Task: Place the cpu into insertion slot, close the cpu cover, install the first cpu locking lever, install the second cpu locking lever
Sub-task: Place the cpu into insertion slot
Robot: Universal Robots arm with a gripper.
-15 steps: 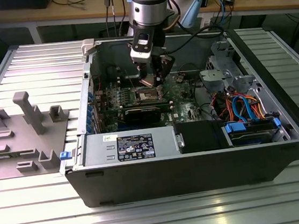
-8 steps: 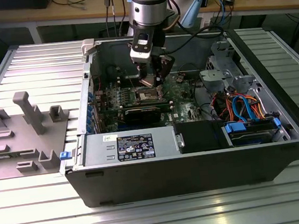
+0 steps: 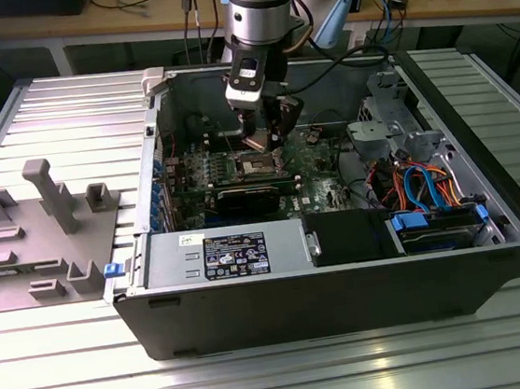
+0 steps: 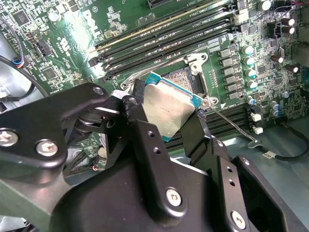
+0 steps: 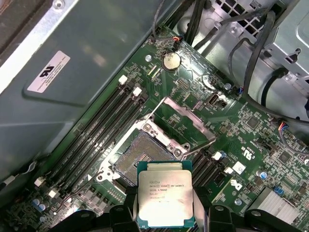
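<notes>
My gripper (image 3: 258, 136) hangs inside the open computer case and is shut on the cpu (image 5: 165, 198), a small square chip with a silvery top, held by two opposite edges. In the second wrist view the cpu (image 4: 169, 106) sits tilted between the black fingers (image 4: 145, 140). The insertion slot (image 5: 140, 157) lies bare just beyond the chip, and the chip is still above it. The cpu cover (image 5: 190, 113), a thin metal frame, stands flipped open on the slot's right side in the first wrist view. A thin wire locking lever (image 4: 234, 128) sticks out beside the slot.
The motherboard (image 3: 313, 165) lies in the case (image 3: 347, 297), with memory slots (image 5: 96, 135) beside the socket. A power supply (image 3: 234, 254) and a drive bay with blue and orange cables (image 3: 429, 189) fill the near side. A grey fixture plate (image 3: 35, 239) lies at the exterior view's left.
</notes>
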